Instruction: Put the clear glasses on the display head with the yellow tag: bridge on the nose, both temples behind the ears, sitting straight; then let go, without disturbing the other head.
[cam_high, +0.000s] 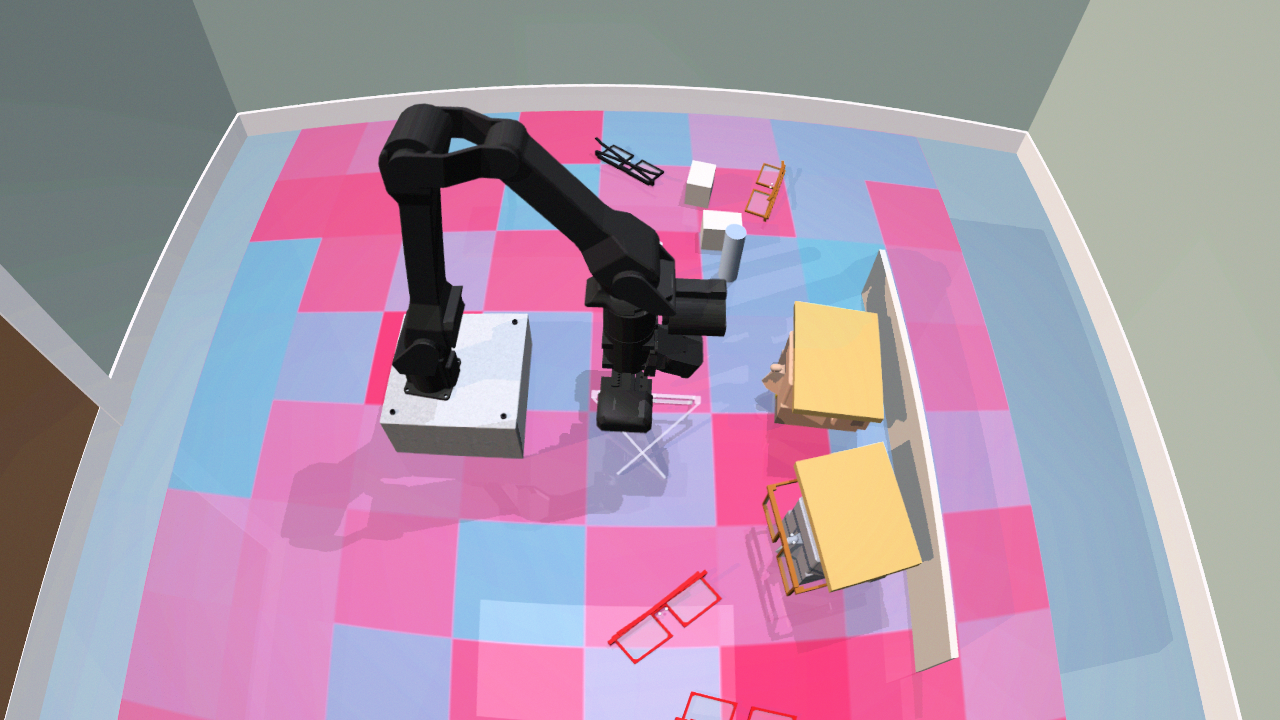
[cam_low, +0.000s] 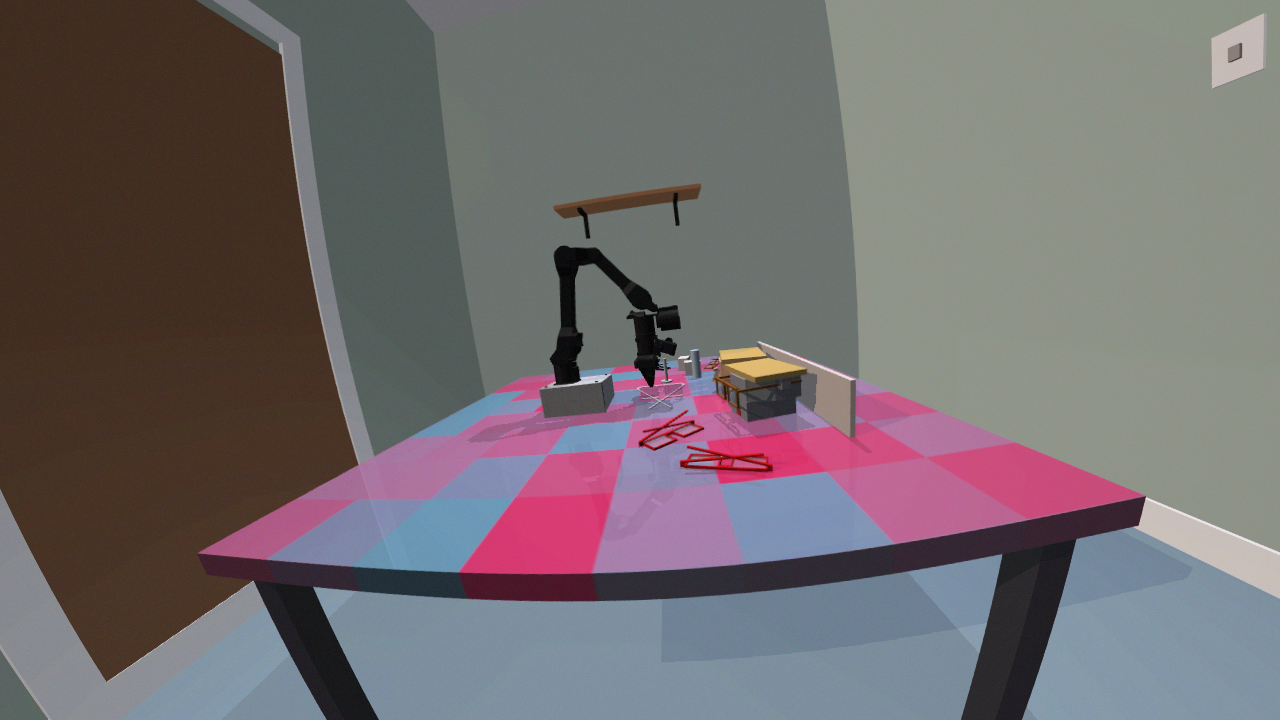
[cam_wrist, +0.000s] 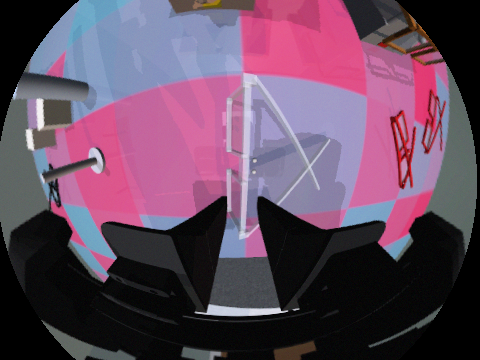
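The clear glasses (cam_high: 641, 452) (cam_wrist: 247, 130) lie on the table with their thin temples crossed. My gripper (cam_low: 650, 383) (cam_wrist: 242, 202) points down above them. Its fingers are parted by a narrow gap with nothing between them; the frame's near end shows below that gap in the wrist view. The fingertips are hidden in the top view. The tan head (cam_high: 785, 404) (cam_wrist: 235, 6) has a bare face under a yellow slab; a yellow patch (cam_wrist: 207, 4) shows on it at the wrist view's top edge. The grey head (cam_high: 808, 542) beside it wears orange glasses (cam_high: 772, 513).
An upright panel (cam_high: 926, 537) stands behind both heads. Red glasses (cam_high: 662, 611) (cam_wrist: 401, 150) lie nearer the exterior camera, with a second red pair (cam_low: 726, 461). A post on a round base (cam_wrist: 97, 160), a grey cylinder (cam_high: 732, 255), white blocks, black glasses (cam_high: 629, 163) and orange glasses (cam_high: 765, 190) are farther back.
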